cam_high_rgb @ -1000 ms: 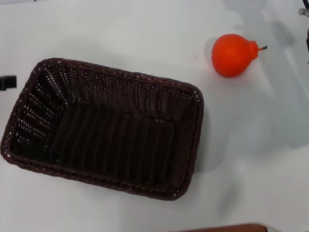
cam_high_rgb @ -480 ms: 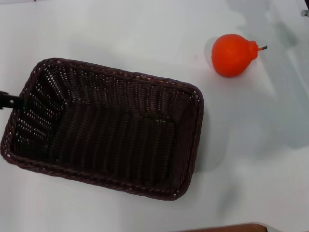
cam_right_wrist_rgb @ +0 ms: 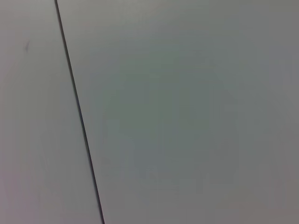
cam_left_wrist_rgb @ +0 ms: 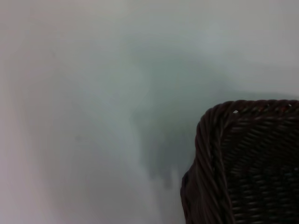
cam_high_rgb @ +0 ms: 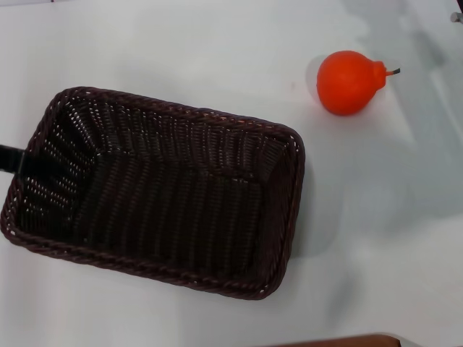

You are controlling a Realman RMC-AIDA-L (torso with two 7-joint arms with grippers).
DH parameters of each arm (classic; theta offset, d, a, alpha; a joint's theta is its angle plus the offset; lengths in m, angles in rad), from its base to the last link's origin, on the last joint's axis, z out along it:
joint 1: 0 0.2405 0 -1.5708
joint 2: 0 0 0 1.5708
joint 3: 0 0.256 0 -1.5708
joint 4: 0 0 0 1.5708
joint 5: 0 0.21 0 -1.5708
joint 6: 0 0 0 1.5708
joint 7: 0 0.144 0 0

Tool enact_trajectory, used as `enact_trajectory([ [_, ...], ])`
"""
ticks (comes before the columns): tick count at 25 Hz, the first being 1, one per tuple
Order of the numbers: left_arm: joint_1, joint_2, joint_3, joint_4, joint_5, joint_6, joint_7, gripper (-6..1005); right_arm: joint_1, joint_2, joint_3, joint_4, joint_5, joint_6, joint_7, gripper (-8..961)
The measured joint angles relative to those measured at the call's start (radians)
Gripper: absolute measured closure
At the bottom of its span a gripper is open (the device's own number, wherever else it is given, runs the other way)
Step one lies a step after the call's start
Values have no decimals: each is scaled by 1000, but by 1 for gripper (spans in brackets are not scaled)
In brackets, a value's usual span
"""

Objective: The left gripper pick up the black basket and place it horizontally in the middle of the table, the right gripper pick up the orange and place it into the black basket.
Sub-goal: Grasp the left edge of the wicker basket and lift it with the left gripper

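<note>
The black basket (cam_high_rgb: 181,112) lies on the white table (cam_high_rgb: 376,238), left of centre, long side running left to right and slightly skewed. One corner of it shows in the left wrist view (cam_left_wrist_rgb: 243,158). Of the left gripper (cam_high_rgb: 11,157) I see only a slim black finger coming in from the left edge and reaching the basket's left rim. The orange (cam_high_rgb: 349,82) sits on the table beyond the basket's right end, apart from it, its stem pointing right. The right gripper is out of view.
A brown edge (cam_high_rgb: 347,340) shows at the bottom of the head view. A small grey piece (cam_high_rgb: 456,17) sits at the top right corner. The right wrist view shows only a pale surface with a thin dark seam (cam_right_wrist_rgb: 79,116).
The left gripper's black finger has moved down and right from the left edge to the basket's left rim. The right arm's parts at the top right have partly left the view. Basket and orange have not moved.
</note>
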Motion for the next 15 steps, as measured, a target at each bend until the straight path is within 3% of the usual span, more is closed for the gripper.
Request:
enact_trajectory([
  [12,-3,2,-24,-15,-19,-32,-45,666,-3,0,14,0,0,-7,0,11],
  [15,-4,0,-90,-16,-84,-47,-48,826,-3,0,15,0,0,-7,0,12],
])
